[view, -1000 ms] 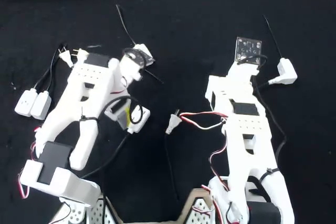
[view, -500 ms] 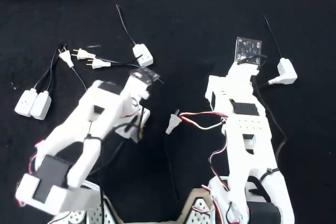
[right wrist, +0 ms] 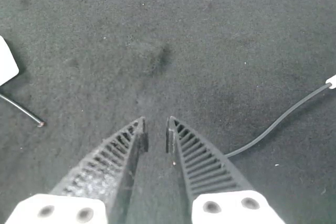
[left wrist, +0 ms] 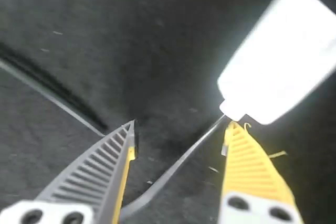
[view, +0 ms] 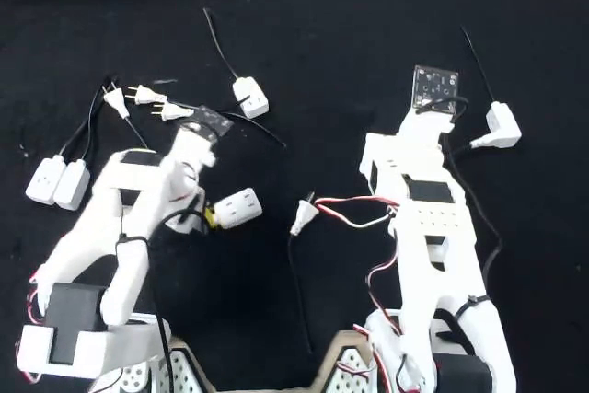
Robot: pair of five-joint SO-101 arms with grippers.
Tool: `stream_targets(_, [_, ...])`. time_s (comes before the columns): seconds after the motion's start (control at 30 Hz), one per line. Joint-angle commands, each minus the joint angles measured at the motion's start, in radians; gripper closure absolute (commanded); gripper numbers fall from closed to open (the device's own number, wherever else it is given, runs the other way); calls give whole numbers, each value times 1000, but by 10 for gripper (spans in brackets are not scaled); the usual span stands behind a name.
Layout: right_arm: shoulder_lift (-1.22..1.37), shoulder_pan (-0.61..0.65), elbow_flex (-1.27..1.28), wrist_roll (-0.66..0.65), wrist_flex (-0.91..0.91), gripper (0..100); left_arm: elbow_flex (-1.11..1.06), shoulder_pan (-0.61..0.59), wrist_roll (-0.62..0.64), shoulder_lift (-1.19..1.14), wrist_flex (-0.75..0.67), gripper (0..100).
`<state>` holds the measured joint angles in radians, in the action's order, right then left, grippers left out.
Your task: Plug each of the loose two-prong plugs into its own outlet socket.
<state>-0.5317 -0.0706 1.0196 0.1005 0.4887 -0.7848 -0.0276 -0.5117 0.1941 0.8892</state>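
**High view.** A black bench carries two white arms. Three plugs lie loose and close together at the far left, with their cables trailing. A fourth plug lies alone between the arms. Two sockets lie side by side, touching, near the left edge. A third socket lies just right of the three plugs. An angled socket lies to the right of the right arm. A fifth socket lies beside the left arm, with a yellow finger at its near end. Every plug lies apart from every socket.

**Left wrist view.** The fingers of the left gripper are spread wide and grip nothing. The fifth socket lies just beyond the tip of the yellow finger; whether the two touch cannot be told. Its thin cable runs out between the fingers. A black cable crosses the bench beside the grey finger.

**Right wrist view.** The right gripper hangs over the bench. Its fingers are all but pressed together, with a narrow slit between the tips and nothing in it. A grey cable lies near one finger, apart from it.
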Motion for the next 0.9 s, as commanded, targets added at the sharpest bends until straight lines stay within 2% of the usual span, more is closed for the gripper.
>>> stream_targets(0.0, [10, 9, -4, 2, -26, 927, 13, -42, -15, 41, -43, 733])
stream_targets(0.2, [10, 15, 2, 3, -26, 925, 13, -71, -11, 49, 12, 733])
stream_targets(0.33, [2, 106, 13, 2, 15, 924, 5, -74, -6, 92, 103, 734])
stream_targets(0.57, [10, 269, 13, 9, 104, 924, -108, -64, 192, 425, 164, 734])
stream_targets(0.67, [10, 341, 36, 9, 100, 924, -200, -71, 296, 575, 120, 734])
stream_targets(0.87, [10, 460, 70, 9, 100, 927, -426, -71, 465, 781, -55, 734])
